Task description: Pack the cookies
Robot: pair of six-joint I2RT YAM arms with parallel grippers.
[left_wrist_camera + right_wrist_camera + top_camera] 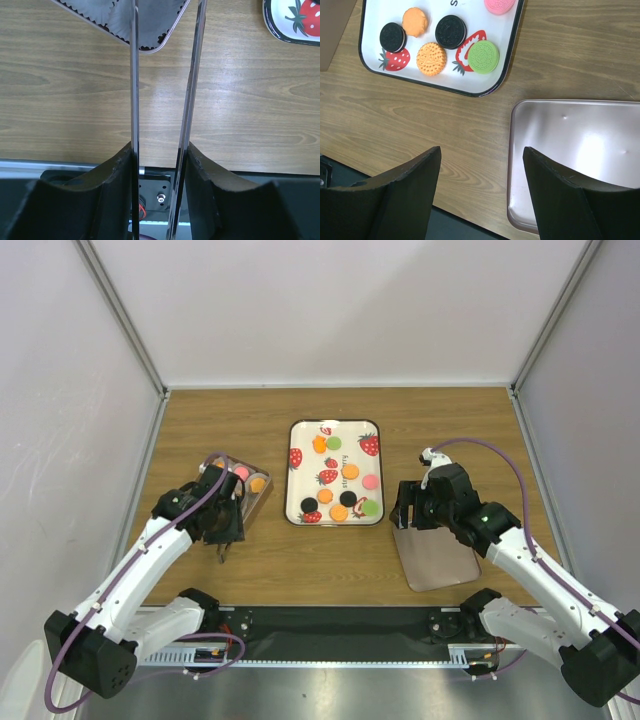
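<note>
Cookies (339,512): lying on strawberry tray (303,483) at centre of top view, also sitting in box (160,22) at middle left. Left gripper (159,165): pinching two thin metal blades (134,100), possibly tweezers. Right gripper (481,155): gaping wide, hovering over pink lid (580,150) at lower right.

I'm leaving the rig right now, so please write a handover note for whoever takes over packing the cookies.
Left gripper: shut on metal tongs, beside the box; tong tips out of view.
Right gripper: open, empty, over the table at the lid edge, near the tray.
Done: one pink cookie and two orange cookies sit in the box.
Left: about nine cookies on the tray to move; lid lies off the box.
</note>
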